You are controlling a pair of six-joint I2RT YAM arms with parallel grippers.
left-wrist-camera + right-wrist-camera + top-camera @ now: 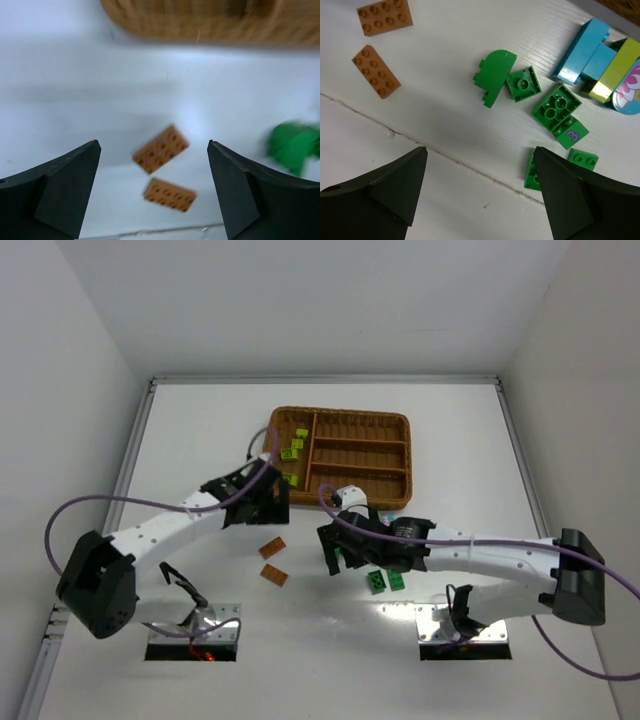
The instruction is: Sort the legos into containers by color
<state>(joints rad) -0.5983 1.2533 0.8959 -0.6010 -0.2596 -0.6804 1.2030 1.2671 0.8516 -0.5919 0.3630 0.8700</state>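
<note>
Legos lie scattered in the middle of the bench: two orange-brown bricks point(272, 548) leftward, dark green bricks point(555, 107) rightward, and cyan bricks point(585, 50) just beside the green ones. Lime-yellow bricks point(295, 445) sit in the left section of the wicker tray point(340, 412) near the far edge. Left gripper point(152, 147) hovers over the orange pair, jaws apart. The right gripper point(480, 152) hangs over the green cluster, jaws apart, seemingly empty.
</note>
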